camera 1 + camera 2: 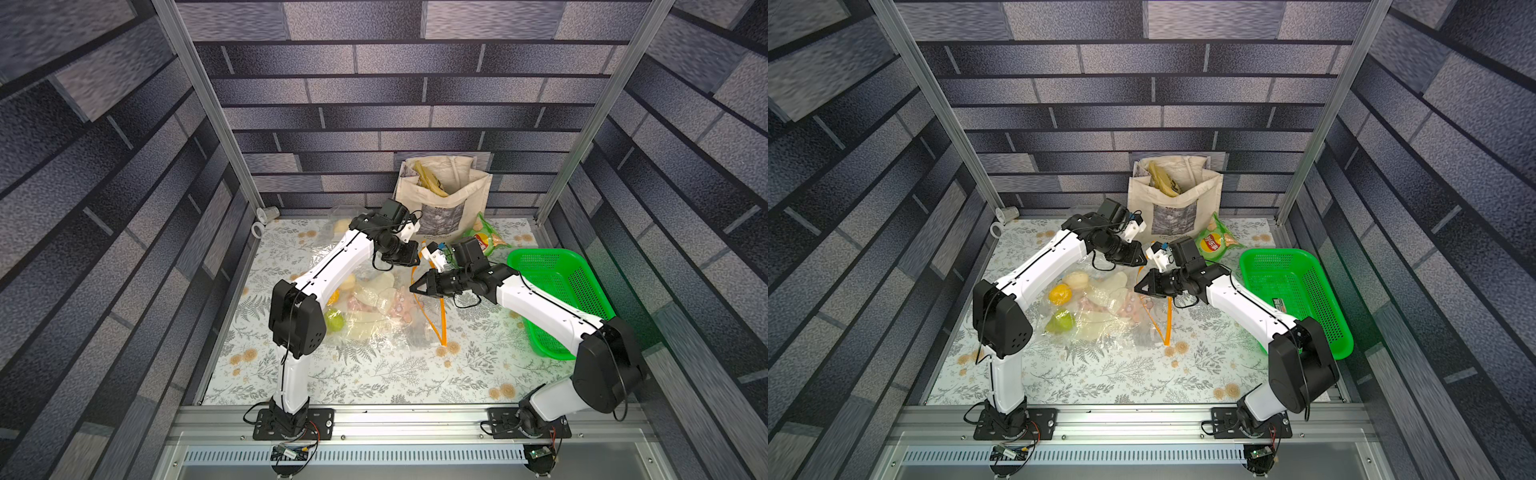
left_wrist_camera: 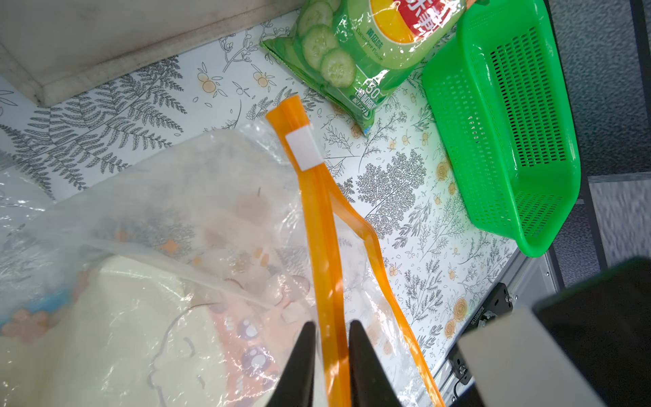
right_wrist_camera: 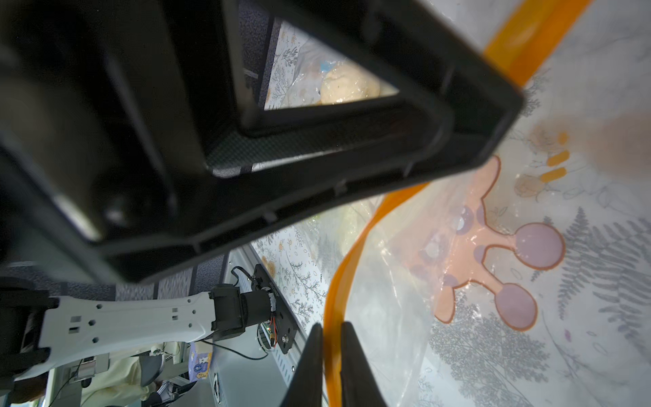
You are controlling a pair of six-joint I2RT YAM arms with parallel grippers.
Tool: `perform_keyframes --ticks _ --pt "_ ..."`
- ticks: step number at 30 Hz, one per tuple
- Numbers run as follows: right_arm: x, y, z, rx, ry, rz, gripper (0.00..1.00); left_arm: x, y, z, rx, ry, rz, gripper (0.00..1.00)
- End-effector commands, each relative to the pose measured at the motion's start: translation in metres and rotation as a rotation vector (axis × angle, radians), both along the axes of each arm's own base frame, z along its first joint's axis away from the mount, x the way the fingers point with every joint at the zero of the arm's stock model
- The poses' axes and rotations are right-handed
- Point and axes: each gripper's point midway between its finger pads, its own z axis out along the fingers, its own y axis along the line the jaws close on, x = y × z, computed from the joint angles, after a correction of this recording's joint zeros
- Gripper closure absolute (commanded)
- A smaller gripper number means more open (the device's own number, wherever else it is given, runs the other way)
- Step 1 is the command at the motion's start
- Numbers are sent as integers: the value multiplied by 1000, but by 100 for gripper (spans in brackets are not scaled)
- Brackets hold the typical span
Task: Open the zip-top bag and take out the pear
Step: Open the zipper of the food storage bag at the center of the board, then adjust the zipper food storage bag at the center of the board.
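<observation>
The zip-top bag (image 1: 374, 316) lay on the table (image 1: 374, 382) with its zip end held up, just beside the green basket (image 1: 548, 274). Its orange zip strip (image 2: 317, 211) was the bag edge nearest the basket. The pear (image 1: 1061, 322) sat inside the bag at the end far from the basket. A yellow fruit (image 1: 1059, 294) lay next to it.

The left gripper (image 2: 333, 327) had its jaws a little way apart. The strip ran between them, and they did not seem to squeeze it. The right gripper (image 3: 331, 327) had its jaws close together and pinched one side of the strip. Both grippers hung over the basket end of the bag. The two sides of the strip stood apart along some of their length, so we thought the mouth was partly open.

We thought the bag would be thin, soft and slippery. It would sag and crumple if we grabbed the clear part. The strip looked thicker and stiffer, so it was the best place to hold. One gripper on each side could pull the mouth wide.

The pear looked hard, smooth and round, and heavier than the bag. We thought it might roll or slip. It would be best held around its fat middle, with a gentle squeeze so it would not bruise. To get there, a gripper would have to go in from the basket end and past the other food.
</observation>
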Motion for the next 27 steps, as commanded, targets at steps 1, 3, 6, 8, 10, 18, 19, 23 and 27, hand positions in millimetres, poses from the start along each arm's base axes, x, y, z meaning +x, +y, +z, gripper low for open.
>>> perform_keyframes --ticks 1,3,6,8,10,18,19,23,27 --pt "7 4 6 -1 -25 -11 90 8 7 14 -6 -45 22 71" --pt "6 1 5 -17 -27 -13 89 8 11 16 -4 -50 26 67" --pt "5 -5 5 -51 -47 -21 90 9 26 22 7 -63 50 62" --pt "6 -10 5 -73 -56 -32 90 8 39 25 12 -65 78 58" --pt "6 -12 4 -90 -62 -37 91 7 55 27 18 -65 115 57" --pt "-4 0 18 8 -102 68 92 -9 134 9 77 -3 311 56" --pt "-7 3 21 33 -104 91 91 -12 146 7 85 1 342 55" --pt "-9 9 24 75 -92 129 91 -24 187 -3 110 24 444 49" --pt "-7 14 33 122 -97 145 91 -39 224 -15 148 58 528 41"
